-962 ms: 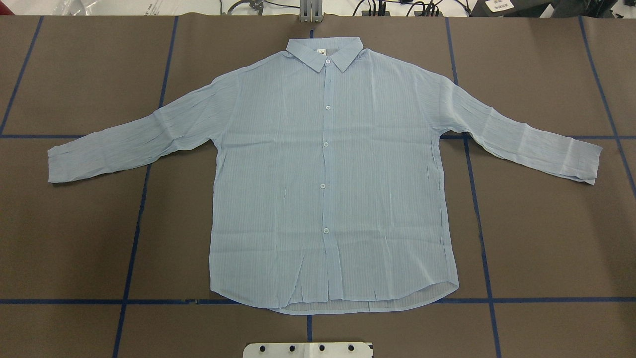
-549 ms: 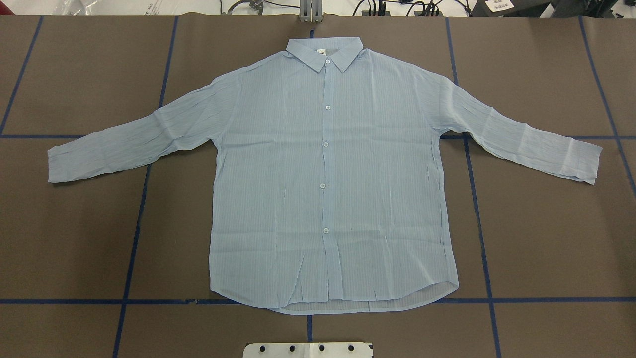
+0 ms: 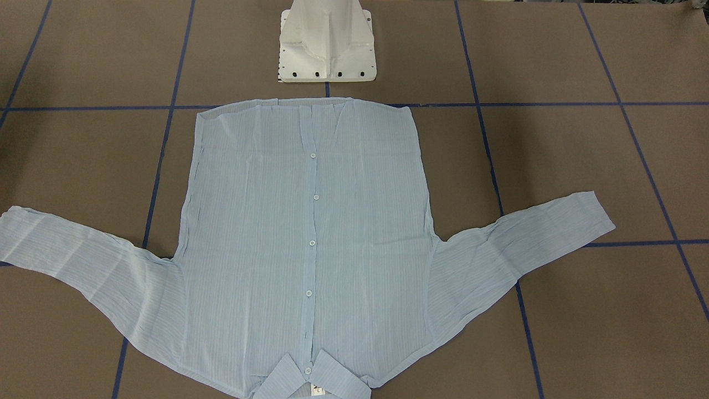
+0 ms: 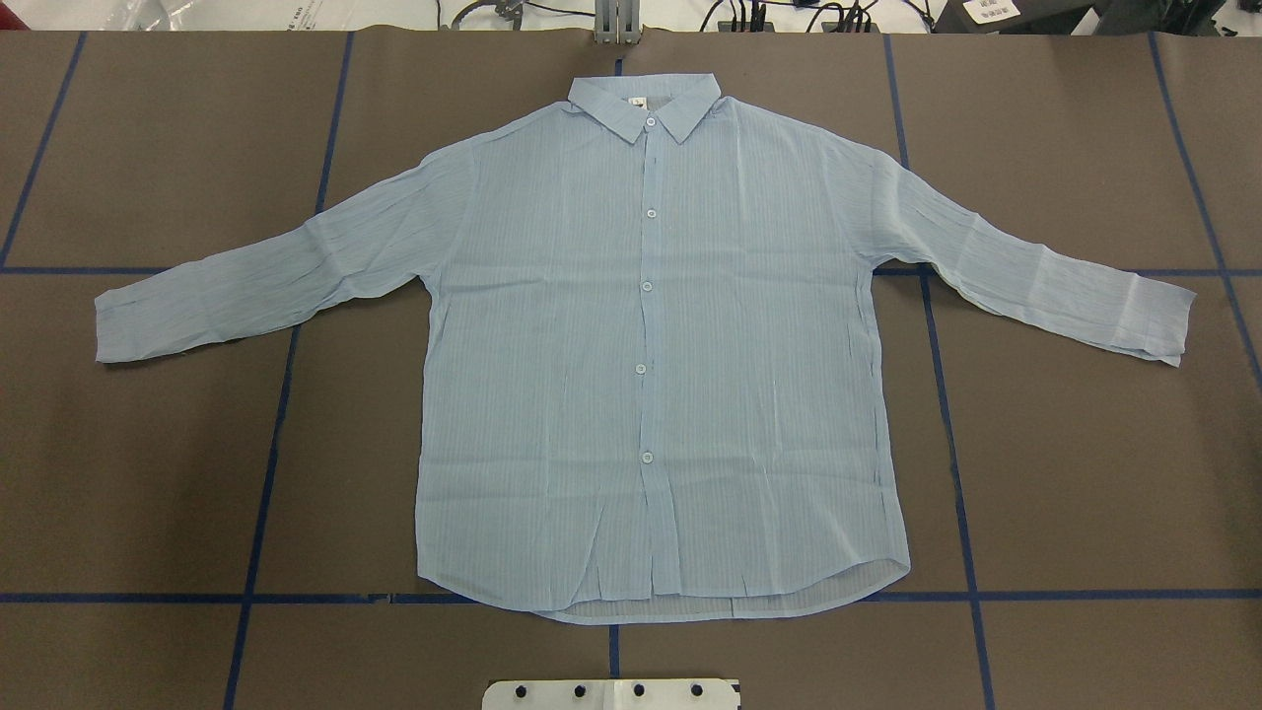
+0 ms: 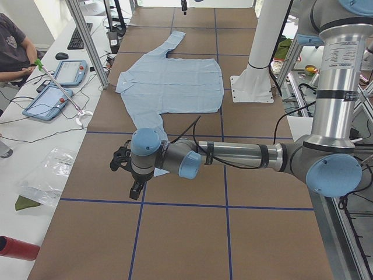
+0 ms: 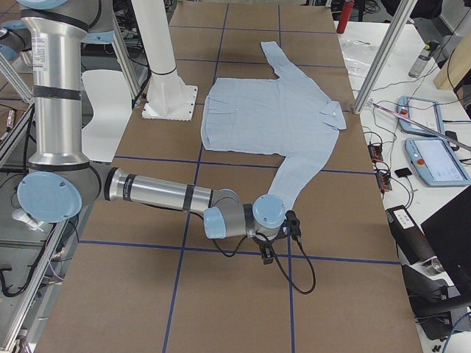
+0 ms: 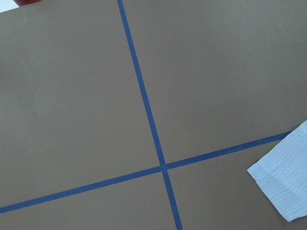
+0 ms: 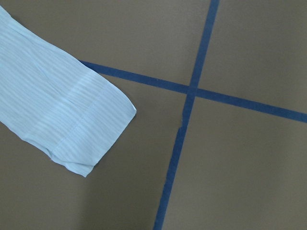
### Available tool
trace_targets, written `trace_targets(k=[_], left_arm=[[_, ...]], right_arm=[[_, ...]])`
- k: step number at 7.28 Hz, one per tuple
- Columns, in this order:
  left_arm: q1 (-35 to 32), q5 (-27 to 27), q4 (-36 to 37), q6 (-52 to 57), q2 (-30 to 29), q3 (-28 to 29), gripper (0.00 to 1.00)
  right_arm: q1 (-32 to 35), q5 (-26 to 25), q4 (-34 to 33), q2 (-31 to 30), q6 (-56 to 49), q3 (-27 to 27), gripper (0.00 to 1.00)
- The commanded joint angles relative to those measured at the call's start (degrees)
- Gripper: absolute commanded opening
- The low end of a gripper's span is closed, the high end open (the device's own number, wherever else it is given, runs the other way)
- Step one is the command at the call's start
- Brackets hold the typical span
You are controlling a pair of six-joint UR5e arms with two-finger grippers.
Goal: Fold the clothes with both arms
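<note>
Shirt flat, front up, tiny collar label illegible

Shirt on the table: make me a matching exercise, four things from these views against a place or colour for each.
Things:
1. collar
2. hem
3. left arm
4. tape lines

Descriptions:
A. dark blue
B. the shirt edge nearest the white pedestal base
C. stretched out well above the table, by a sleeve cuff
D. the shirt end farthest from the base

Pairs: 1-D, 2-B, 3-C, 4-A.
</note>
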Motion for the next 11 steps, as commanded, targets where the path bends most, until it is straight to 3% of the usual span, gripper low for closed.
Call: trace_targets(k=[1,2,4,7,11], left_arm=[[-0.08,0.00,-2.51,-0.18,0.84,0.41,1.00],[-0.08,-0.09,-3.13,-0.27,1.19,0.06,1.00],[-0.08,-0.18,-3.23,-0.18,1.37,0.32,1.00],[-0.08,-0.27,-3.23,-0.71,1.37,-0.03,1.00],[-0.08,-0.27,-3.23,-0.62,1.37,-0.29,1.00]], right_arm=[[-3.92,-0.40,6.30,1.70,10.97,-0.91,1.00],[-6.46,-1.36,14.54,1.70,21.74,-2.39,1.00],[-13.13,-7.66,22.42,1.70,32.97,-4.51,1.00],[-15.54,-8.40,23.66,0.21,33.98,-5.48,0.99],[-16.68,-8.31,23.76,-0.15,34.07,-5.92,0.87]])
